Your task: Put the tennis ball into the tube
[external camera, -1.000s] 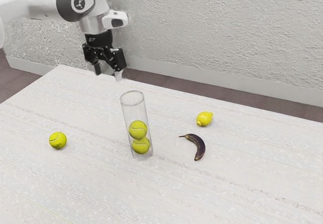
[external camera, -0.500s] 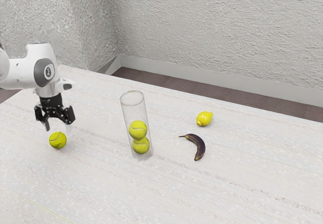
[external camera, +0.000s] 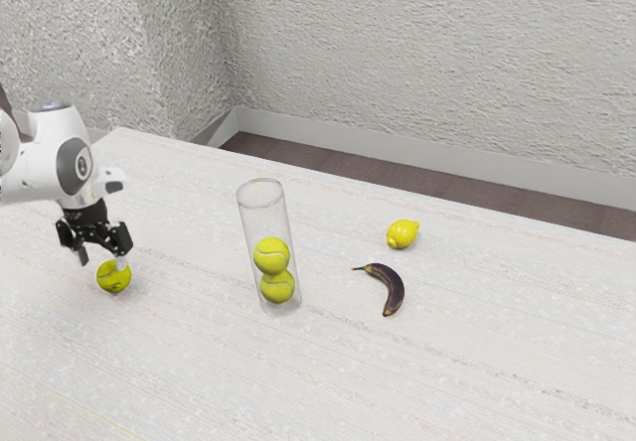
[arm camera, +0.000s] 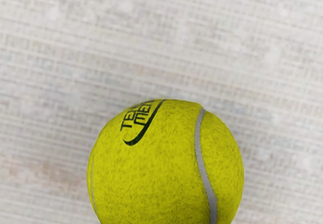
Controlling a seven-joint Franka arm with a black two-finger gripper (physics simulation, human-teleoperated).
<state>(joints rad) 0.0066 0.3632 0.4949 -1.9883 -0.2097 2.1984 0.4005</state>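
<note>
Our claw point(external camera: 102, 260) in released state, its two fingers spread apart, loose tennis ball point(external camera: 114, 278) directly below us, resting on the table point(external camera: 199, 381).

I'm in a plain indoor room, and whether it belongs to a home or a lab I can't tell. A rough, pale plaster wall point(external camera: 427, 54) turns a corner at the far left, with a smooth skirting board point(external camera: 397, 150) above a dark brownish floor point(external camera: 397, 178). The robot arm point(external camera: 30, 168) at the left of the whitish, streaky table point(external camera: 447, 381) suggests a test space (the banana point(external camera: 390, 287) rather says kitchen).
</note>
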